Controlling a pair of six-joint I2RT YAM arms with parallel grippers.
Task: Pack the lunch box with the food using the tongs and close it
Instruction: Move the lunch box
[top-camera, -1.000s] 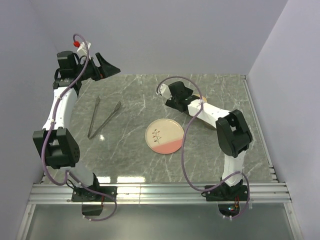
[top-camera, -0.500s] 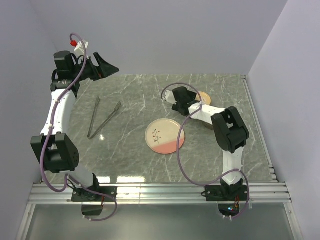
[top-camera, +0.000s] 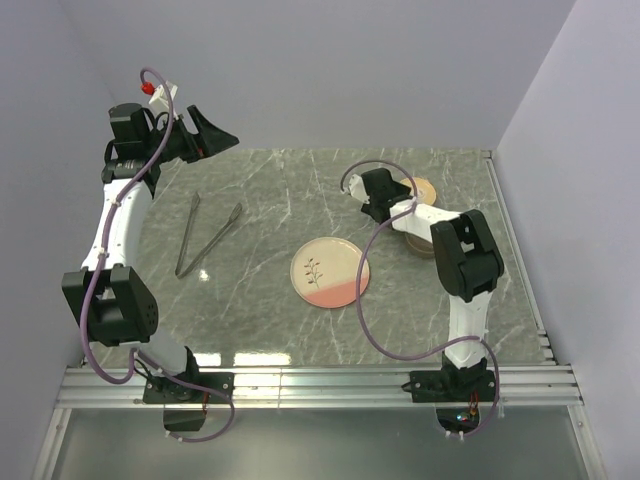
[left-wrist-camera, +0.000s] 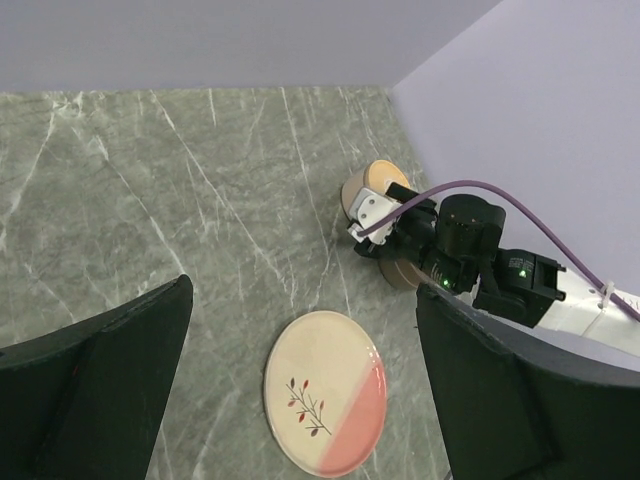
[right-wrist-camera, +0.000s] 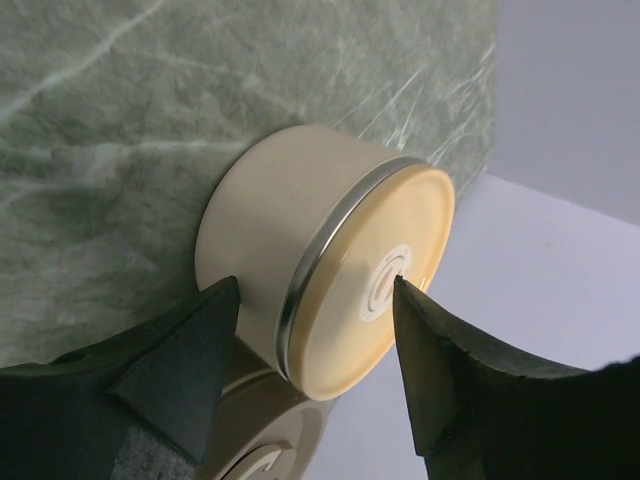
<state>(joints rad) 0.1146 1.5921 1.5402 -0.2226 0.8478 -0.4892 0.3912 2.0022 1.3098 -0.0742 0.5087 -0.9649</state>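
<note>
The silver tongs (top-camera: 205, 235) lie on the marble table's left side, arms spread toward the back. The round cream lunch box (top-camera: 422, 188) (left-wrist-camera: 372, 180) (right-wrist-camera: 270, 200), with a metal band and lid, stands at the back right. My right gripper (top-camera: 400, 200) (right-wrist-camera: 316, 285) is open and straddles it, one finger by the wall and one by the lid's centre valve; I cannot tell if they touch. My left gripper (top-camera: 215, 135) (left-wrist-camera: 300, 290) hangs wide open and empty, high above the back left. The food is out of view.
A pink-and-cream plate (top-camera: 330, 272) (left-wrist-camera: 325, 390) with a sprig drawing lies bare at the table's middle. A second cream round piece (right-wrist-camera: 265, 440) (top-camera: 420, 245) sits next to the lunch box, under the right forearm. Walls close in at back, left and right.
My right gripper has moved a little to the right and down over the lunch box, and its jaws have narrowed. The left arm has barely moved.
</note>
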